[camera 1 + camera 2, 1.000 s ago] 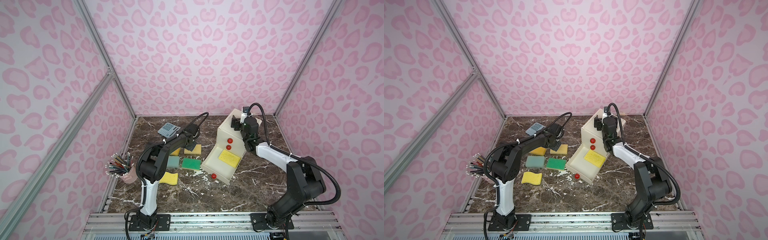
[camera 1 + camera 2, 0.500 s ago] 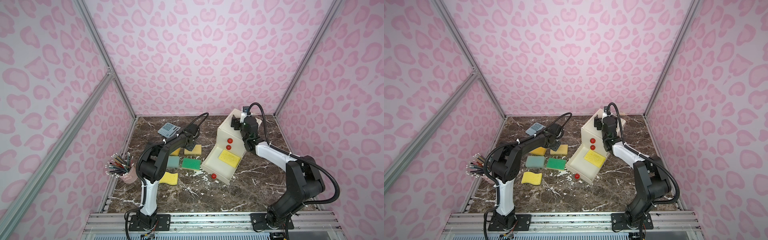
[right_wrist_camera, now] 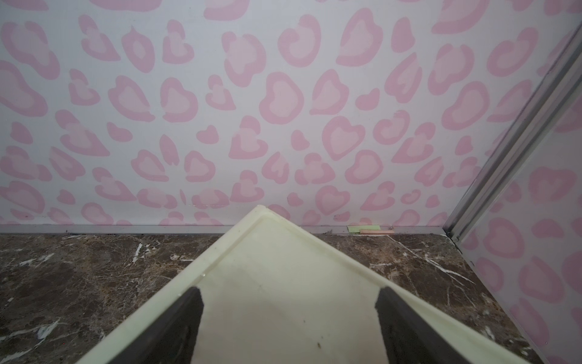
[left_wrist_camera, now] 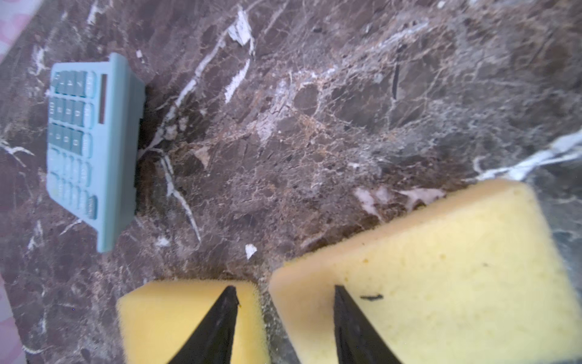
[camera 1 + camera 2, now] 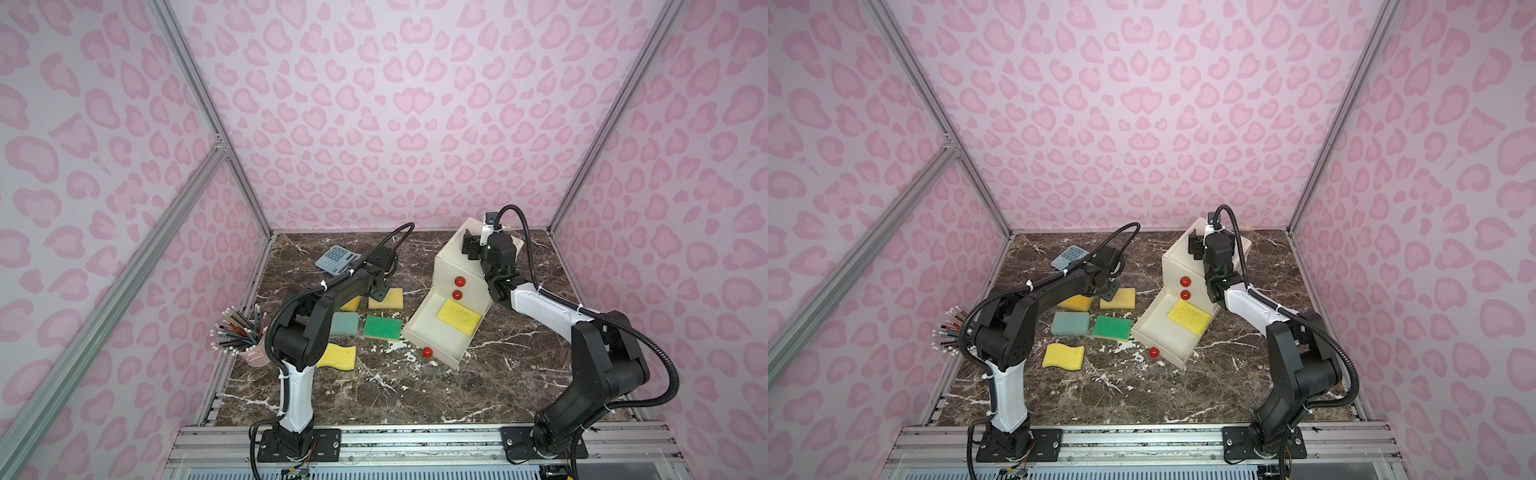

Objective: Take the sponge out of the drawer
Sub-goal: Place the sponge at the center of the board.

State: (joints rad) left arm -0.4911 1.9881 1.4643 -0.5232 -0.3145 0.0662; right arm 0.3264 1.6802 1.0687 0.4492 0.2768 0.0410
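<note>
Yellow sponge (image 5: 459, 322) lies flat in the open drawer (image 5: 430, 338), centre frame: likely light, soft, squashy, so pinch across its short sides. Left end effector (image 4: 283, 291) hangs spread and empty over loose sponges (image 4: 441, 268); right end effector (image 3: 288, 294) gapes above the cabinet (image 3: 267, 252).

Pink heart-print walls (image 5: 395, 104), marble tabletop (image 5: 415, 395)

walls (image 5: 374, 124): pink heart-like blotches on white, all round me
counter (image 5: 374, 395): brown marble, white veins
drawer (image 5: 428, 329): cream, red knobs (image 5: 459, 281)
drawer's sponge (image 5: 458, 317): yellow
my left gripper (image 4: 283, 290): black
</note>
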